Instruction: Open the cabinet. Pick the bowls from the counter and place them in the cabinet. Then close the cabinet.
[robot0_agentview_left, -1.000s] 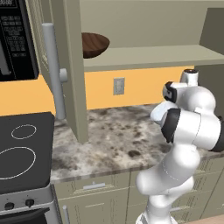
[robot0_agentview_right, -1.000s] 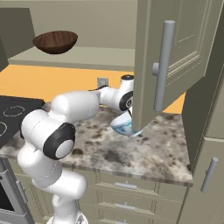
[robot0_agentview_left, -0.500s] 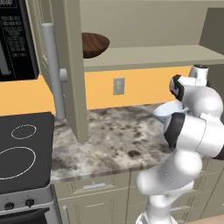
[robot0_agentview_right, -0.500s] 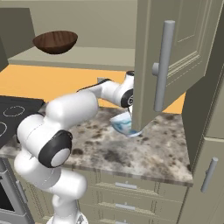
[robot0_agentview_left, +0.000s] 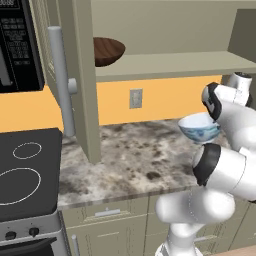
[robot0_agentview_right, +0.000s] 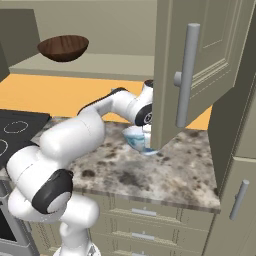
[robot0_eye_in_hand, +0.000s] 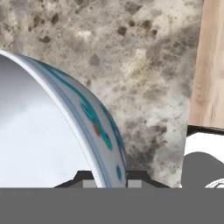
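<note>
Above the speckled marble counter (robot0_agentview_left: 135, 155), in my left base view, I see the white and light-blue bowl (robot0_agentview_left: 199, 128) lifted clear of the slab, carried at the end of the white arm near the picture's right side. The gripper itself is hidden behind the arm's wrist here. Up and to the left of the counter, the dark-brown wood-grain bowl (robot0_agentview_left: 108, 51) sits on the shelf of the open cabinet (robot0_agentview_left: 165, 62), close behind the left door (robot0_agentview_left: 82, 80) with its long silver bar handle (robot0_agentview_left: 59, 82). The black stove top (robot0_agentview_left: 27, 170) lies just left of the counter.

In my right base view, the white and blue bowl (robot0_agentview_right: 135, 138) hangs over the counter (robot0_agentview_right: 160, 170), partly hidden behind the lower edge of the open right door (robot0_agentview_right: 200, 65). The wooden bowl (robot0_agentview_right: 63, 48) rests on the cabinet shelf, well above the counter, at upper left.

In my hand view, the gripper (robot0_eye_in_hand: 105, 177) pinches the bowl's rim (robot0_eye_in_hand: 87, 113): one dark fingertip (robot0_eye_in_hand: 83, 177) inside the wall, the other outside. The counter (robot0_eye_in_hand: 144, 65) shows beyond the bowl.
</note>
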